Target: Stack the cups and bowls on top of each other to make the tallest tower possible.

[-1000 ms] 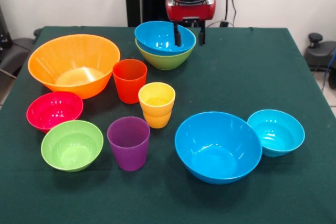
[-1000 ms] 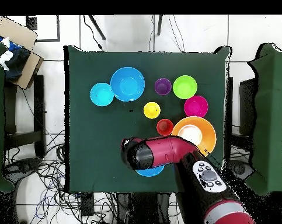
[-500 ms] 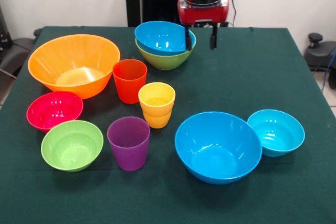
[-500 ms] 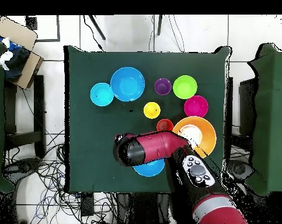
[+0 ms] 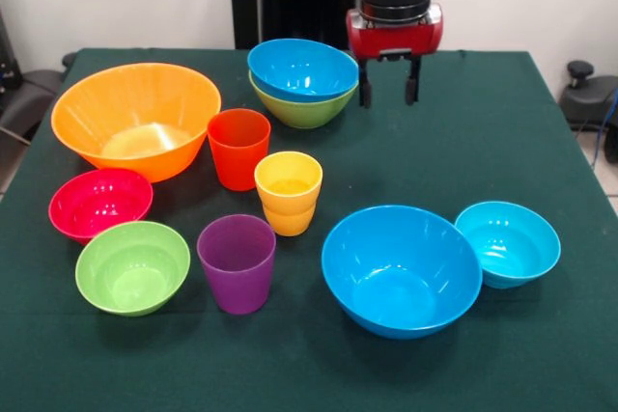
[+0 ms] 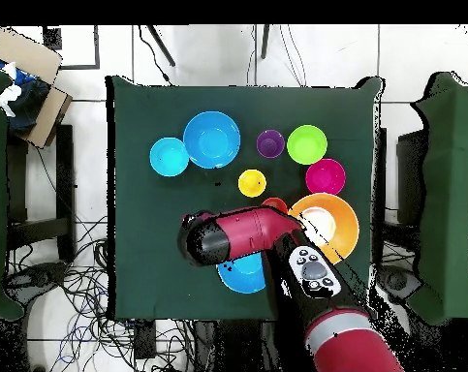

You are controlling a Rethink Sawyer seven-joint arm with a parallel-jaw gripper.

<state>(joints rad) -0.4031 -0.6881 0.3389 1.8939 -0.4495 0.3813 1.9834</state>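
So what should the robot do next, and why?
Probably swing across to the big blue bowl and lower onto its rim. The gripper hangs open and empty beside the blue-on-green stack, and that loose bowl looks wide enough to go on next.

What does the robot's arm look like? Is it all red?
Not all red. In the front view the arm's end is a round black tube with a shiny red block below it, and the gripper has two thin black fingers. From overhead, the arm is a fat red tube with a black rounded end, plus a grey panel of round buttons.
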